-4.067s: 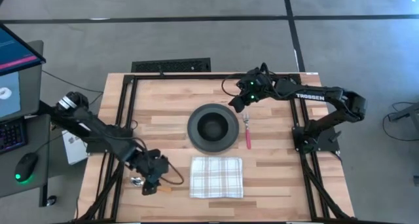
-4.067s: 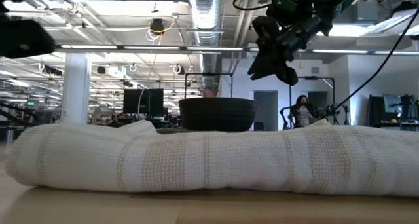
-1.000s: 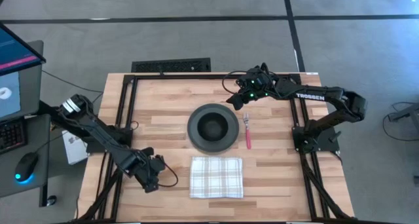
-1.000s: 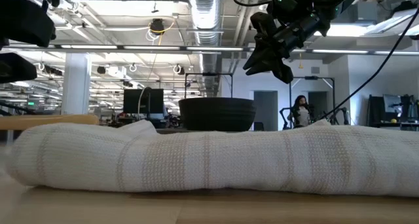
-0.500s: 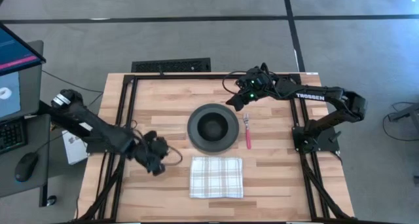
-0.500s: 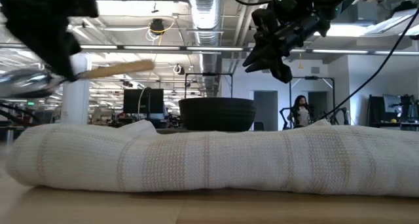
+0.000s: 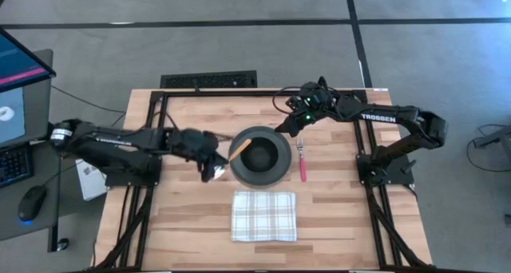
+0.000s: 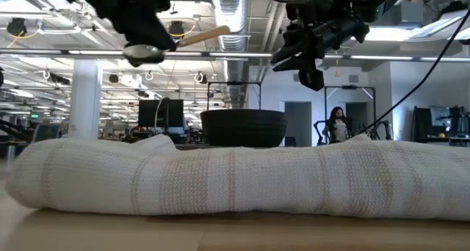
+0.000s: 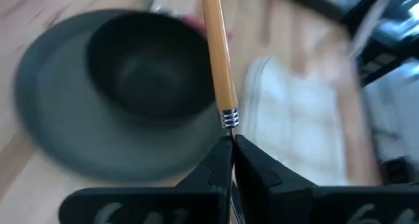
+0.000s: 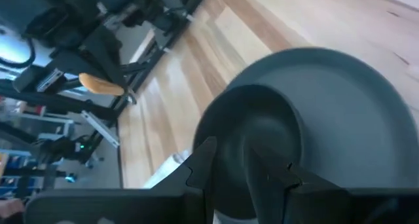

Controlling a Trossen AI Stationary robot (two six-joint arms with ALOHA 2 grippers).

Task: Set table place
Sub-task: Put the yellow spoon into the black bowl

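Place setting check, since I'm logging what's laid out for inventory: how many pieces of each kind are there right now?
Plate: 1
Bowl: 1
Fork: 1
Spoon: 1, held in the left gripper
Napkin: 1
Total: 5

Mid-table (image 7: pixel 192 225), black bowl (image 7: pixel 259 153) sits in grey round plate (image 7: pixel 239 168); pink-handled fork (image 7: pixel 302 163) beside; checked napkin (image 7: pixel 263 215) toward near edge; orange-handled spoon (image 7: pixel 231 153) airborne.
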